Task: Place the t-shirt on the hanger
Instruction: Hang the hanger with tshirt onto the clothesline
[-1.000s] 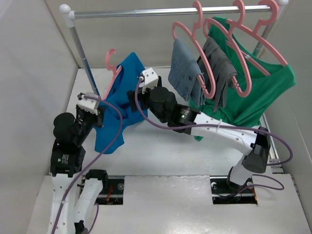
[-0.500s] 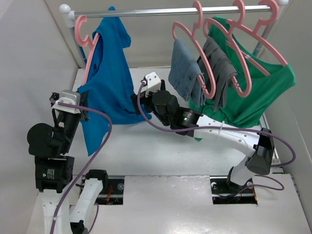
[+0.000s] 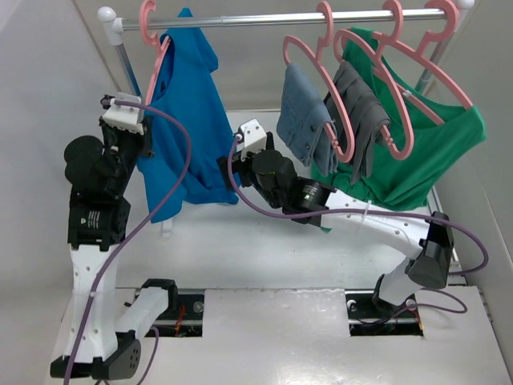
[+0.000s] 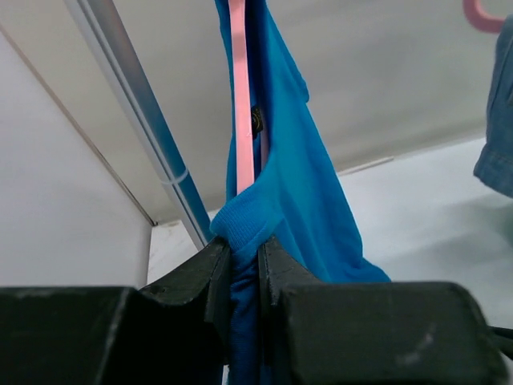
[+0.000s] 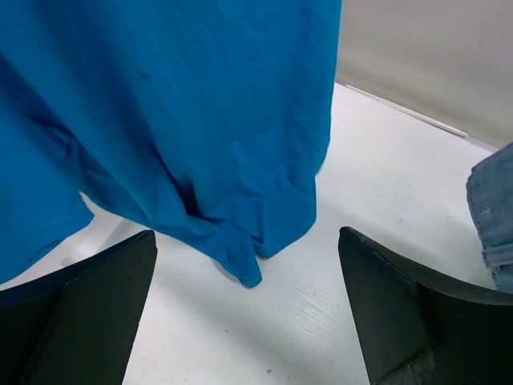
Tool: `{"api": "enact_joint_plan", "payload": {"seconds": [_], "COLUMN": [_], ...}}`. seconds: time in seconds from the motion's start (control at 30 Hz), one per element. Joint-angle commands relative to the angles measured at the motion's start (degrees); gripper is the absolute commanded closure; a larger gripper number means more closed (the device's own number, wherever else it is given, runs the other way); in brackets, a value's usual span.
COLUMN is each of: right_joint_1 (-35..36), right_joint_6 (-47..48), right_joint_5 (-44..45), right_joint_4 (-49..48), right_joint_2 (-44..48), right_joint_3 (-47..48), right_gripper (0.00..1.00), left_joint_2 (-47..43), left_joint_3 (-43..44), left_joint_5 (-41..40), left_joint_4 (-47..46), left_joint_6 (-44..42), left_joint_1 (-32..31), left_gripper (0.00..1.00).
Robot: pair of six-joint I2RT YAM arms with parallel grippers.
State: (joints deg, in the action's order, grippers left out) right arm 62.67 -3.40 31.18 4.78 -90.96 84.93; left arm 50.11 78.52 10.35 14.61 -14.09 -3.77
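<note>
1. the hanger (image 3: 154, 60) is up at the left end of the rail (image 3: 272, 18), hook on top, long axis steep and seen nearly edge-on; i cannot tell if the hook rests on the rail
2. the blue t-shirt (image 3: 188, 120) drapes over it, hem hanging low over the white table (image 3: 264, 249)
3. the left gripper (image 4: 244, 265) pinches a bunched fold of the t-shirt, just below the pink bar
4. the right gripper (image 5: 248, 317) is spread wide, facing the hem, not touching
5. pale walls (image 3: 48, 96) close round; grey garments (image 3: 309, 120) and a green shirt (image 3: 433, 152) hang further right
</note>
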Motion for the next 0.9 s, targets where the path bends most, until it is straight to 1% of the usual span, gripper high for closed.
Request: {"api": "enact_joint_plan", "payload": {"seconds": [0.0, 0.1, 0.23, 0.33, 0.37, 0.4, 0.43, 0.5, 0.53, 0.57, 0.6, 0.63, 0.77, 0.83, 0.87], "right_joint_1": [0.0, 0.0, 0.0, 0.5, 0.5, 0.5, 0.5, 0.5, 0.5, 0.5, 0.5, 0.5, 0.5, 0.5, 0.5], "right_joint_6": [0.7, 0.7, 0.7, 0.7, 0.7, 0.7, 0.7, 0.7, 1.2, 1.2, 1.2, 1.2, 1.2, 1.2, 1.2], "right_joint_5": [1.2, 1.7, 1.7, 1.7, 1.7, 1.7, 1.7, 1.7, 1.7, 1.2, 1.2, 0.6, -0.7, -0.7, -1.3], "right_joint_4": [-1.4, -1.4, -1.4, -1.4, -1.4, -1.4, -1.4, -0.9, -0.9, -0.2, -0.2, 0.4, 1.5, 2.8, 2.8], "right_joint_2": [3.5, 4.1, 4.6, 5.2, 5.2, 5.2, 5.2, 5.8, 5.8, 6.3, 6.3, 6.3, 6.3, 6.8, 7.5], "right_joint_3": [-0.5, -1.3, -1.8, -2.8, -2.8, -2.8, -3.4, -4.0, -4.0, -4.0, -4.0, -4.0, -5.1, -6.3, -7.0], "right_gripper": [0.01, 0.01, 0.01, 0.01, 0.01, 0.01, 0.01, 0.01, 0.01, 0.01, 0.01, 0.01, 0.01, 0.01, 0.01], "left_joint_2": [-0.6, -0.6, -0.1, -2.4, -3.9, -4.7, -5.5, -7.5, -8.0, -8.7, -8.7, -9.5, -13.0, -16.6, -17.9], "left_joint_3": [2.2, 1.5, 1.5, -1.6, -2.3, -3.0, -3.5, -3.6, -3.6, -3.6, -2.8, -2.8, -1.2, -1.7, -2.2], "left_joint_5": [-1.5, -1.5, -1.5, -0.5, 0.2, 1.8, 2.5, 3.1, 3.1, 3.1, 3.7, 3.7, 4.0, 1.5, -3.2], "left_joint_4": [-5.0, -5.7, -2.8, -2.3, -2.9, -2.9, -2.9, -2.9, -2.1, -2.1, -1.3, -1.3, -0.7, -1.3, -1.3], "left_joint_6": [0.9, 1.5, 2.0, 3.3, 3.3, 3.3, 3.3, 3.3, 3.3, 2.6, 2.1, 2.0, 2.0, 2.0, 2.0], "left_joint_1": [-0.2, -0.2, -0.2, -0.2, -0.2, -0.2, -0.2, -0.2, -0.2, -0.2, -0.2, -0.2, -0.2, -0.2, -0.2], "left_gripper": [1.0, 1.0, 1.0, 1.0, 0.87, 0.57, 0.47, 0.34, 0.24, 0.12, 0.02, 0.0, 0.0, 0.0, 0.0]}}
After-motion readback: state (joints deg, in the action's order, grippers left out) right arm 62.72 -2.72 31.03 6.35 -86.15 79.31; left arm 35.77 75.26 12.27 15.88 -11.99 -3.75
